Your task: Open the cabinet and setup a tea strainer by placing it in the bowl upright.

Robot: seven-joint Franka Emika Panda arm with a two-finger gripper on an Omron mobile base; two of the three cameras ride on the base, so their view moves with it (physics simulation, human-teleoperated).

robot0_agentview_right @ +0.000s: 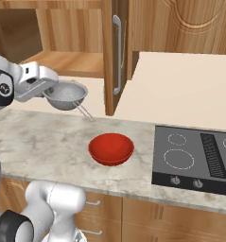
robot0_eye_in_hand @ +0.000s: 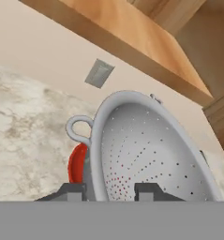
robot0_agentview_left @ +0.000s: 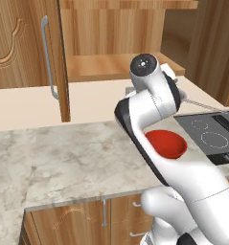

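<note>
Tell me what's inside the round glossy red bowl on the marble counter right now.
Nothing: the red bowl sits empty. The perforated grey metal tea strainer is clamped in the gripper, up and to its left. The left base view's arm covers part of the bowl.

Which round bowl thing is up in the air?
The grey metal tea strainer with tiny holes, held up by the end effector. The glossy red bowl sits on the marble counter.

No legible text, labels, brands or numbers on anything I see. The stovetop carries only ring outlines, a black vent grille and two unmarked knobs.
</note>
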